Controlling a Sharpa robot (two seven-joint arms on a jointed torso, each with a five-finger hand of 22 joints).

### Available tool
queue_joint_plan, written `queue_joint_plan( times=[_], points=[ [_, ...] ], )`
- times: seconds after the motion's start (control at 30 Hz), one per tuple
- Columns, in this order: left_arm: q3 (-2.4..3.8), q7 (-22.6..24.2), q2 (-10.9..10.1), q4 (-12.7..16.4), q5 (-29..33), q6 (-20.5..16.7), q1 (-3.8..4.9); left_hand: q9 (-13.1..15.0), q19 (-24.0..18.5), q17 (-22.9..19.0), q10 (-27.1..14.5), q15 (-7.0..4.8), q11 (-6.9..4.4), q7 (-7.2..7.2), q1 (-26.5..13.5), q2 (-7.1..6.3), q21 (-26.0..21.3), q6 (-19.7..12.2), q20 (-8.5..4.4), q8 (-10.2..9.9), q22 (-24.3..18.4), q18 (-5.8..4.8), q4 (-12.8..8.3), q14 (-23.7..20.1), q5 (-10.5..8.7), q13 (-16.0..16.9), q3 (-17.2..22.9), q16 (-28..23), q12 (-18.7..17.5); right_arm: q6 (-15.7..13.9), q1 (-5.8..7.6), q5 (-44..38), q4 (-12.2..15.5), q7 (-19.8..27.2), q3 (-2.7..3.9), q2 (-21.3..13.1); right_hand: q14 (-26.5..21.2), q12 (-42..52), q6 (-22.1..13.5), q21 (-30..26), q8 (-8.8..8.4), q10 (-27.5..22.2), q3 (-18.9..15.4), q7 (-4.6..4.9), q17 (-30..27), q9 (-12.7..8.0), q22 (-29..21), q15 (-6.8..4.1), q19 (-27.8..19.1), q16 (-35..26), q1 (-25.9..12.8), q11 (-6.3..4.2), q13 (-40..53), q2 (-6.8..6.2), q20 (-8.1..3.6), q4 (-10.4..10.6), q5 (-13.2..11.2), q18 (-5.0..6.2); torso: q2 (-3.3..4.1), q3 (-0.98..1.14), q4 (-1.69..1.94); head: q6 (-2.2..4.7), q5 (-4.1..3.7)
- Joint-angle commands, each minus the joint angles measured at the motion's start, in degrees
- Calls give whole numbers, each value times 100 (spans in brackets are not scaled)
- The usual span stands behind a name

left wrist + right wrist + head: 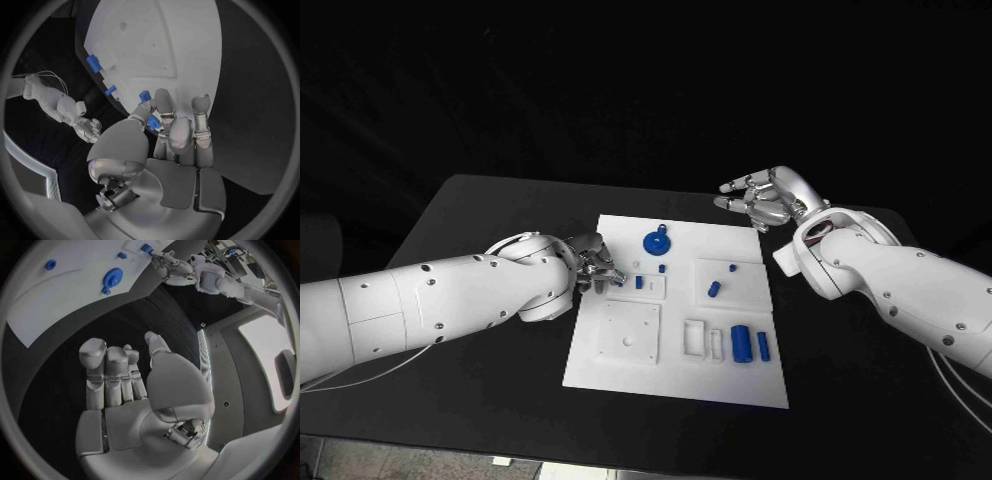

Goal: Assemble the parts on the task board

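While your left hand (pixel 593 264) pinches a small blue part (pixel 152 123) at the task board's (pixel 678 367) left edge, your right hand (pixel 769 198) hovers empty, fingers apart, beyond its far right corner.

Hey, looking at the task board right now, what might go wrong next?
The left robot hand is closing its fingers around a small blue part at the task board edge; the part is tiny, so it could slip or get knocked. The blue disc-shaped part lies close by and might be bumped. The right robot hand hovers off the board, empty.

right hand (pixel 134 395) open, task board (pixel 56 300) beyond
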Motion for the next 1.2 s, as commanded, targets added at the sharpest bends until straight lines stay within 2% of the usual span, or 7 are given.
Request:
queue_joint_plan(
  times=[0.03,1.2],
  points=[
    [-46,-211,-13,-18,-46,279,-56,-8,8,-5,163,-39,-126,-618,91,109,26,691,7,36,101,112,-29,5,33,5,43,13,1,70,-5,-3,2,47,2,-1,-27,-10,9,-32,-28,-20,0,-6,-1,-7,567,3,161,-19,-54,-8,6,2,21,18,18,45,-2,1,-4,-1,3],
    [-46,-252,30,-1,-105,584,-56,-42,-1,-50,164,-31,-117,-614,97,102,16,693,11,13,99,104,-20,-3,-37,8,11,-1,-4,76,-12,-3,-5,50,2,5,-27,-10,9,-32,-28,-20,0,-6,-1,-7,567,3,161,-19,-54,-8,6,2,21,18,18,45,3,7,-5,-11,6]
  ],
)
